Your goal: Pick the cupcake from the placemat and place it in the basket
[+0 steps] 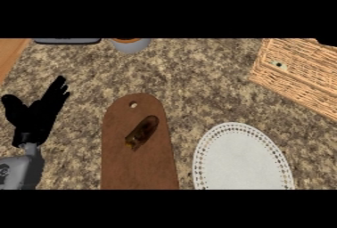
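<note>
Wicker basket [296, 75] upper right, white placemat [242, 160] below, left hand [36, 116] far left

Even, soft light (faint shadows)

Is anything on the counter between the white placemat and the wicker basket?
Nothing visible: only bare counter separates the placemat from the basket. The wooden cutting board lies left of the placemat, off that path. Nothing sits on the placemat itself.
</note>
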You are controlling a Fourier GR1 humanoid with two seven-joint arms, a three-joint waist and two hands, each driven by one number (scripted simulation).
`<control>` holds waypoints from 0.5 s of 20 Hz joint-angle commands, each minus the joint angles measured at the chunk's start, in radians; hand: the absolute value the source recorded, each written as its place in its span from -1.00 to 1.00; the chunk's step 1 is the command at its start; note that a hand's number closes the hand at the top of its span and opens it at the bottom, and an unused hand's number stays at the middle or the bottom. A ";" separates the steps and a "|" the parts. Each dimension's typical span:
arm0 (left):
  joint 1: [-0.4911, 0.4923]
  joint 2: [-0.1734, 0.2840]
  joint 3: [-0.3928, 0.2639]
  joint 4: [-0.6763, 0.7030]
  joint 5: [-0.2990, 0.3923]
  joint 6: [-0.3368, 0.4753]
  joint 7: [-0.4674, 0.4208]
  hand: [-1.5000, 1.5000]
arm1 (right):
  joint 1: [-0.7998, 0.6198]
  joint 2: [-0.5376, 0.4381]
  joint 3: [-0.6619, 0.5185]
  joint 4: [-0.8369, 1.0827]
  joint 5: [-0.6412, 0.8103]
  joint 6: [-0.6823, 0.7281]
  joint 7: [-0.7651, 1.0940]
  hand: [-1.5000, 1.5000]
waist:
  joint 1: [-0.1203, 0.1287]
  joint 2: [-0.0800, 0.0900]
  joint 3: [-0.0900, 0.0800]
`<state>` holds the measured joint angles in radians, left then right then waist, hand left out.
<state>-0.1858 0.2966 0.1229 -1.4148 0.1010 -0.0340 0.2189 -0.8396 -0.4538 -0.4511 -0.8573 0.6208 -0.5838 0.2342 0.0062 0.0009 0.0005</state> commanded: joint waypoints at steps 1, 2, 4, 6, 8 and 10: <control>0.029 -0.021 -0.020 -0.004 -0.036 0.025 -0.018 0.00 | 0.065 0.004 -0.120 -0.046 -0.145 -0.071 -0.105 -1.00 | -0.007 0.000 0.001; -0.003 0.019 0.024 0.012 0.008 -0.012 0.000 0.00 | 0.025 -0.046 -0.144 -0.046 -0.161 -0.027 -0.039 -1.00 | -0.009 -0.001 0.001; 0.000 0.007 0.016 -0.010 0.000 0.011 0.035 0.00 | 0.065 -0.081 -0.207 -0.075 -0.243 0.006 -0.077 -1.00 | -0.014 -0.003 0.001; 0.012 -0.014 0.002 0.007 -0.026 0.031 0.007 0.00 | 0.155 -0.079 -0.219 -0.204 -0.287 0.076 -0.022 -1.00 | -0.039 -0.011 0.000; 0.002 0.006 0.028 0.014 0.010 -0.009 0.006 0.00 | 0.267 -0.091 -0.261 -0.247 -0.354 0.133 -0.075 -1.00 | -0.030 -0.006 0.000; -0.040 -0.010 0.022 0.027 -0.005 0.021 0.021 0.00 | 0.298 -0.157 -0.293 -0.289 -0.419 0.253 -0.024 -1.00 | -0.033 -0.006 0.000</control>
<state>-0.1868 0.2975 0.1424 -1.4000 0.0993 -0.0301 0.2221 -0.6430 -0.5574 -0.6776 -1.0624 0.3119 -0.4491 0.1972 -0.0221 -0.0055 0.0001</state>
